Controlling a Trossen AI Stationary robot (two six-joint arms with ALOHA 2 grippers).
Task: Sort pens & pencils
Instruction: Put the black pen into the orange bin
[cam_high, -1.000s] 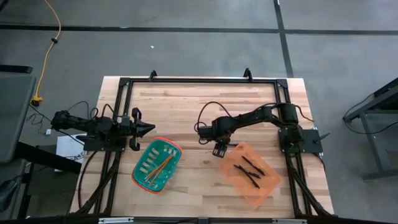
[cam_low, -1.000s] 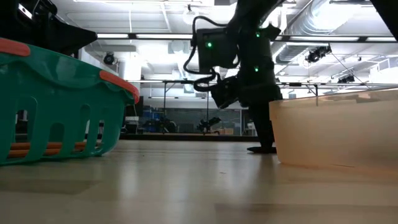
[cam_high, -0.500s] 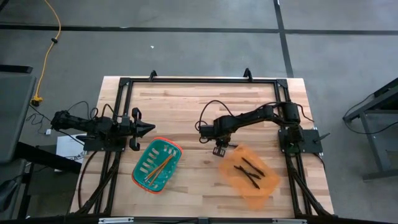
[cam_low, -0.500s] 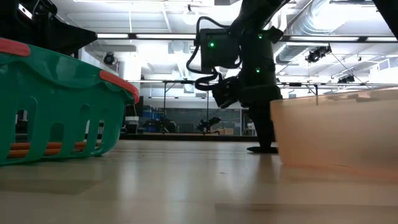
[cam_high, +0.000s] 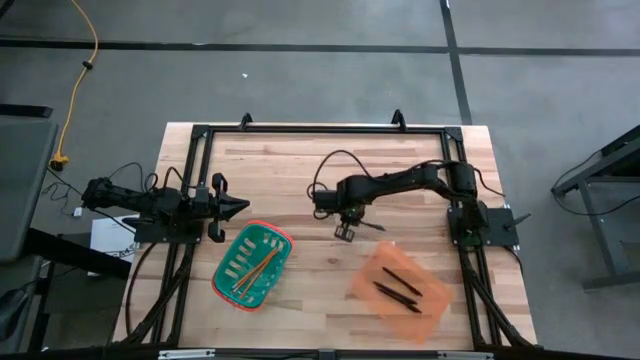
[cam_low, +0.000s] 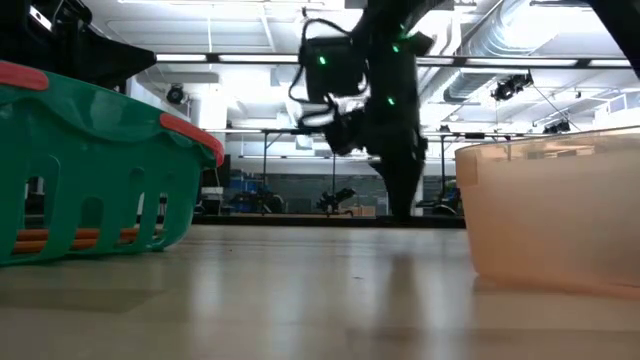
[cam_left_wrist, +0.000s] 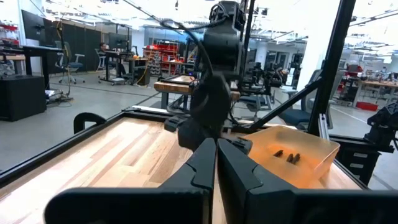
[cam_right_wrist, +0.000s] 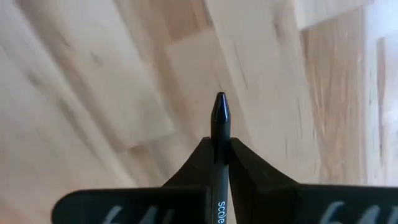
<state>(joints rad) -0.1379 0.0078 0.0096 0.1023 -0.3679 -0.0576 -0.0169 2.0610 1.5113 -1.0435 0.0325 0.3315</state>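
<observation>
My right gripper (cam_high: 345, 231) is over the middle of the table, left of and beyond the orange tray (cam_high: 432, 312), and is shut on a black pen (cam_right_wrist: 220, 124). It also shows in the low view (cam_low: 343, 128), above the tabletop. A few black pens (cam_high: 398, 286) lie on the tray's floor. The orange pencils (cam_high: 258, 268) lie in the green basket (cam_high: 228, 285). My left gripper (cam_high: 241, 206) is shut and empty at the table's left side, just beyond the basket. My right gripper pinches the black pen's shaft (cam_right_wrist: 220, 163) between its two fingers. The pen lies across the fingers, and its pointed tip (cam_right_wrist: 220, 102) sticks out sideways to the right. The pen is clear of the table.
A black frame (cam_high: 320, 130) runs around the table's far and side edges. Bare wood lies between the basket and the tray. In the low view the basket (cam_low: 90, 170) stands at the left and the tray (cam_low: 560, 220) at the right.
My right gripper has gone from the tray's far left corner toward the table's far edge and a little left, rising slightly. The orange tray has slid a little toward the near edge, and the pens in it have shifted.
</observation>
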